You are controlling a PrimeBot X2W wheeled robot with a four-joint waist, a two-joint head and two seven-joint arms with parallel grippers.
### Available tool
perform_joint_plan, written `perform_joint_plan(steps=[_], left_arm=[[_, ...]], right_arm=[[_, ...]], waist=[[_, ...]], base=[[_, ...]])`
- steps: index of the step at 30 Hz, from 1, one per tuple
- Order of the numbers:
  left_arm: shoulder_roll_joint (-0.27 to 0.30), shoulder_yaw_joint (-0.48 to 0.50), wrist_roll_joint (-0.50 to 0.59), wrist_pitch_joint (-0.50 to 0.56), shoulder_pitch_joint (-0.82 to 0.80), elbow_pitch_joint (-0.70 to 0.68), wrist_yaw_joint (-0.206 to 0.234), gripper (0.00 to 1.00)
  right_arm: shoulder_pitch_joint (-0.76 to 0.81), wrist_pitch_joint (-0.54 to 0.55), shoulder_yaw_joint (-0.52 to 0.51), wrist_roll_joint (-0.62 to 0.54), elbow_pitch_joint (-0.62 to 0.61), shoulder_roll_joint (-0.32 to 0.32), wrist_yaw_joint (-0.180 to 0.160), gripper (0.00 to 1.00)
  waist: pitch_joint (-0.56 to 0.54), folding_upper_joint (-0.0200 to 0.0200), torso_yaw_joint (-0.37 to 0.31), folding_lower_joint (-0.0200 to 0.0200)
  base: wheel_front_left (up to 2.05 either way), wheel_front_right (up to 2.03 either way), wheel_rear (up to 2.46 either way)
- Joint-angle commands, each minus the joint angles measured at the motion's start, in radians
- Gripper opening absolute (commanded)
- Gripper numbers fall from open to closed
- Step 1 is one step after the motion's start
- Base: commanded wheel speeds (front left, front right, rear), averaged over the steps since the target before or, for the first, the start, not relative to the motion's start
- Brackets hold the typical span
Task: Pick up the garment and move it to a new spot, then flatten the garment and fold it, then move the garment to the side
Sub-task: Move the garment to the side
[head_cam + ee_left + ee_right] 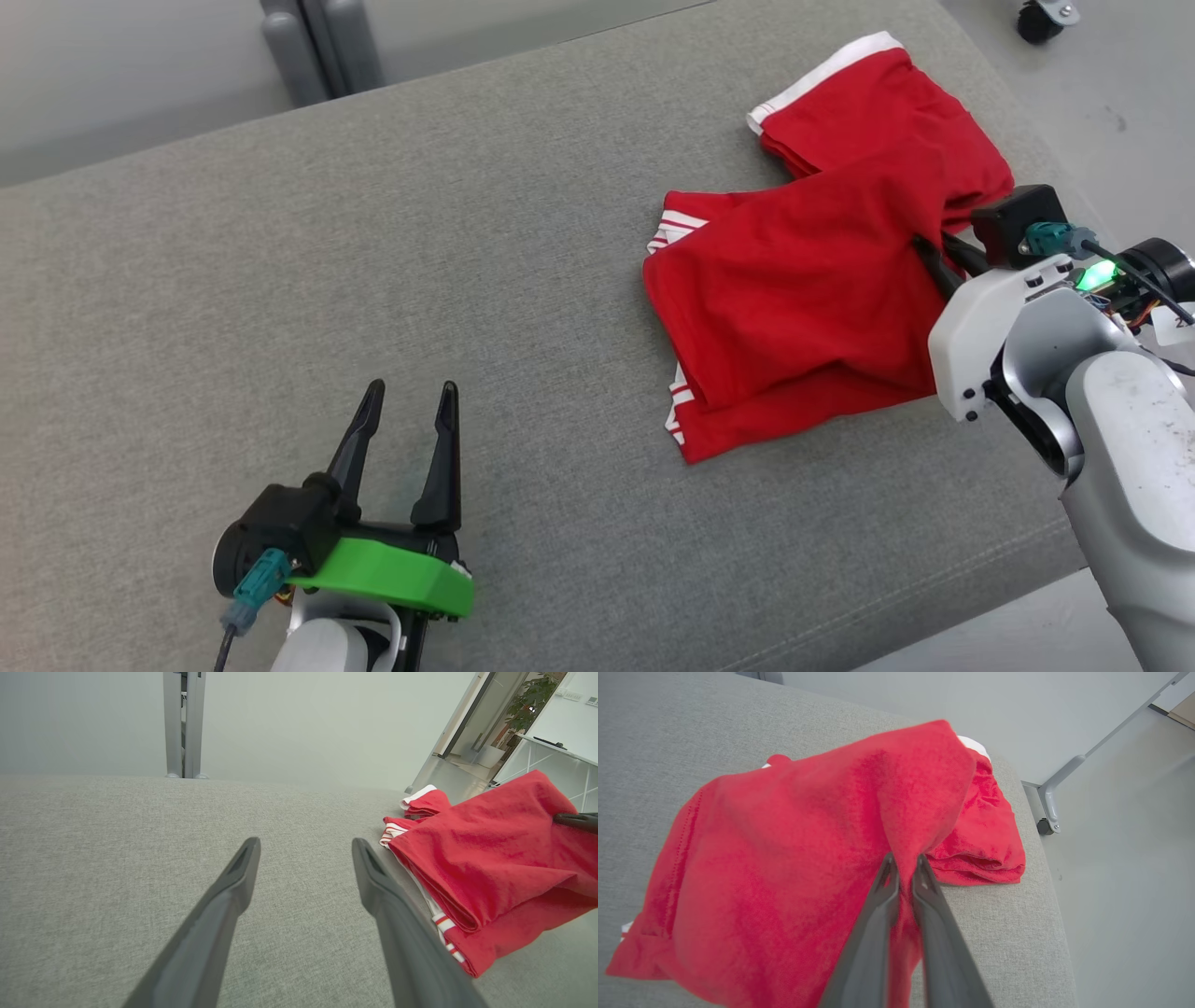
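A red garment (803, 280) with white striped trim lies crumpled and partly folded on the right side of the grey cushioned surface (373, 280). My right gripper (934, 250) is shut on a fold at the garment's right edge, lifting it a little; the right wrist view has the red cloth (808, 858) pinched between the fingers (903, 863). My left gripper (411, 392) stands open over bare grey fabric at the lower left, well apart from the garment (486, 868), with nothing between its fingers (306, 847).
The surface's right edge (1045, 891) drops to a grey floor just beyond the garment. A caster wheel (1036, 19) and metal frame legs (299, 47) stand past the far edge. A wide stretch of grey fabric lies left of the garment.
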Motion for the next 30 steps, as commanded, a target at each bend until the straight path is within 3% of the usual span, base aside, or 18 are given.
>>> perform_joint_plan(steps=[1,14,30], left_arm=[[0.004,0.000,0.007,-0.003,-0.021,0.004,-0.003,1.00],[0.005,-0.056,0.002,-0.003,-0.036,0.012,-0.008,1.00],[0.005,-0.088,0.021,-0.003,-0.081,0.007,-0.009,1.00]], right_arm=[[-0.012,0.000,-0.004,0.008,-0.003,-0.004,-0.002,0.00],[-0.164,0.003,-0.008,0.006,0.074,-0.026,-0.002,0.00],[-0.399,-0.059,-0.162,-0.065,0.401,-0.215,-0.002,0.00]], waist=[[0.024,-0.0001,-0.035,0.0000],[0.041,-0.0001,0.033,0.0000],[0.155,-0.0001,0.182,0.0000]], base=[[0.00,0.00,0.00],[0.00,0.00,0.00],[0.00,0.00,0.00]])
